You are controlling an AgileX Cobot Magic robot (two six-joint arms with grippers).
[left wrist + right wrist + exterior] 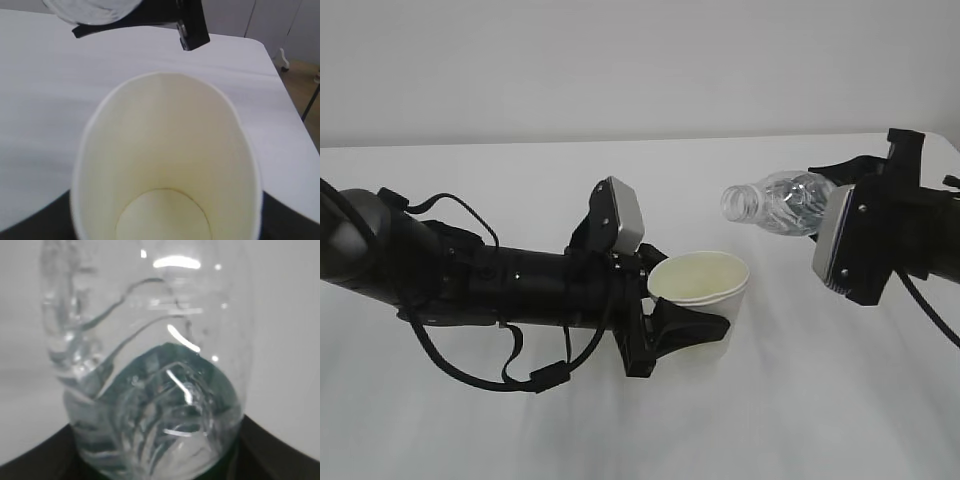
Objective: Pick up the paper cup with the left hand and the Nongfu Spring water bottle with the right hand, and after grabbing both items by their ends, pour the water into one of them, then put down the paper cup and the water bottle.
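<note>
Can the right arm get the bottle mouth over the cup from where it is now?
Probably yes. The bottle, tipped sideways in the right end effector, has its mouth up and right of the cup, with only open air between them.

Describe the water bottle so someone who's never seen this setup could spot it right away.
Look to the right side of the white table, where the right hand holds something in the air. That is the water bottle: clear ribbed plastic, tipped almost sideways, its open mouth pointing left. The nearby paper cup is white and opaque.
</note>
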